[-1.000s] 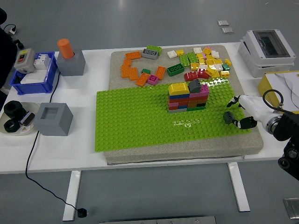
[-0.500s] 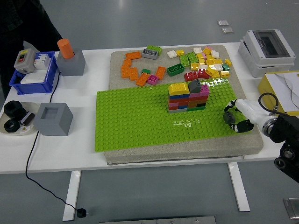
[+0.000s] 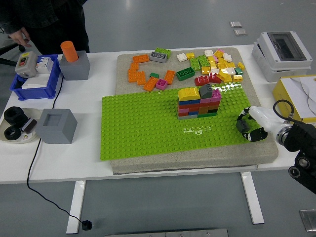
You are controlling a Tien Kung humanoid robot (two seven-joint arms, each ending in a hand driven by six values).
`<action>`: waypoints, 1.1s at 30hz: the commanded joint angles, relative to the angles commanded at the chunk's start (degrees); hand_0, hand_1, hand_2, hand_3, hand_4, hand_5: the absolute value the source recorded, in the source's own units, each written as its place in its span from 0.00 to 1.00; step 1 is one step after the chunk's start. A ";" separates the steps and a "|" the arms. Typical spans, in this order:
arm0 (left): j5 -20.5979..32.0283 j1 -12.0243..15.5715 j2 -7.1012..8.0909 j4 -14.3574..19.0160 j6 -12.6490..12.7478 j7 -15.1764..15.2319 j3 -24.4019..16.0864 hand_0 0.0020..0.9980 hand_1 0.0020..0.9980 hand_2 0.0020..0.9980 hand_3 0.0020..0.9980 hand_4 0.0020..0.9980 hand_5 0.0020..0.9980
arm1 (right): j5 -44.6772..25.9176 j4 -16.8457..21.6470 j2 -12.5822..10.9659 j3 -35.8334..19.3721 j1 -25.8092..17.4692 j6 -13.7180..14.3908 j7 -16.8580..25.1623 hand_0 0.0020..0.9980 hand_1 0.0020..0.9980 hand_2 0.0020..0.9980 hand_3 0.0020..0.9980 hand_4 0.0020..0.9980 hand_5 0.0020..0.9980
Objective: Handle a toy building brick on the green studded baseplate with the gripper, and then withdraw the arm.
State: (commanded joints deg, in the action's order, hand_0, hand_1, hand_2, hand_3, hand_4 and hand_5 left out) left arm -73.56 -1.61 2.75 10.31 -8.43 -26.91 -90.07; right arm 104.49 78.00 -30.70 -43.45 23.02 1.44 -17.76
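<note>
The white surface (image 3: 148,165) carries a grey pad (image 3: 197,163), and on the pad lies the green baseplate (image 3: 143,128), a wide studded rectangle filling the pad's near half. Toward 1 o'clock on the baseplate stands a stack of bricks (image 3: 199,102): layers of grey, red, blue, pink and green, capped by a yellow brick and a dark grey sloped one. At 12 o'clock, beyond the baseplate, loose bricks (image 3: 217,66) in orange, yellow, green, red and white lie scattered on the pad.

The right arm enters from 3 o'clock, its black forearm low over the surface's right end. The right hand (image 3: 251,126), white with dark fingers, sits at the baseplate's right edge, at 4 o'clock from the stack and apart from it. Its fingers are curled inward; whether they pinch anything cannot be told.

A person's hand (image 3: 22,38) shows at 10 o'clock, above a blue bin (image 3: 19,91).
</note>
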 joint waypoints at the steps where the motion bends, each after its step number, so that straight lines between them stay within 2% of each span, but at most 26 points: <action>1: -0.03 0.00 0.00 0.00 0.01 0.02 0.00 0.67 0.68 0.72 0.85 1.00 0.96 | -0.05 -0.07 0.03 0.01 0.00 0.03 0.03 0.68 0.74 0.80 0.60 0.72 0.08; 3: -0.08 0.00 0.01 0.00 0.03 0.07 0.00 0.67 0.68 0.72 0.85 1.00 0.96 | -0.16 -0.24 0.10 0.09 0.01 0.09 0.11 0.68 0.74 0.80 0.60 0.72 0.08; 4: -0.10 0.00 0.01 0.00 0.05 0.10 0.00 0.67 0.68 0.72 0.85 1.00 0.96 | -0.20 -0.32 0.13 0.13 0.02 0.11 0.15 0.68 0.74 0.80 0.58 0.69 0.13; 9: -0.10 0.06 0.00 0.00 0.12 0.22 0.07 0.67 0.68 0.72 0.85 1.00 0.96 | -0.17 -0.71 0.18 0.25 0.01 0.22 0.29 0.68 0.74 0.80 0.58 0.69 0.13; 10: -0.09 0.07 0.00 0.00 0.13 0.24 0.08 0.67 0.68 0.72 0.85 1.00 0.96 | -0.16 -0.76 0.18 0.28 0.01 0.25 0.32 0.68 0.74 0.80 0.57 0.65 0.13; 16: -0.01 0.18 -0.07 0.00 0.22 0.31 0.17 0.67 0.68 0.72 0.85 1.00 0.96 | -0.09 -0.93 0.09 0.36 0.11 0.40 0.44 0.67 0.74 0.80 0.57 0.63 0.14; 33: 0.15 0.05 0.00 0.00 0.30 0.48 0.32 0.67 0.68 0.72 0.85 1.00 0.96 | -0.11 -0.45 -0.32 -1.03 0.66 0.95 0.69 0.67 0.73 0.79 0.55 0.65 0.13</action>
State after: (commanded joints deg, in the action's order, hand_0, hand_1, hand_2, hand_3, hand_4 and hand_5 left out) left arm -73.41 -1.56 2.75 10.31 -8.13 -26.43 -89.75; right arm 104.38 77.55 -31.02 -44.48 23.68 2.40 -17.07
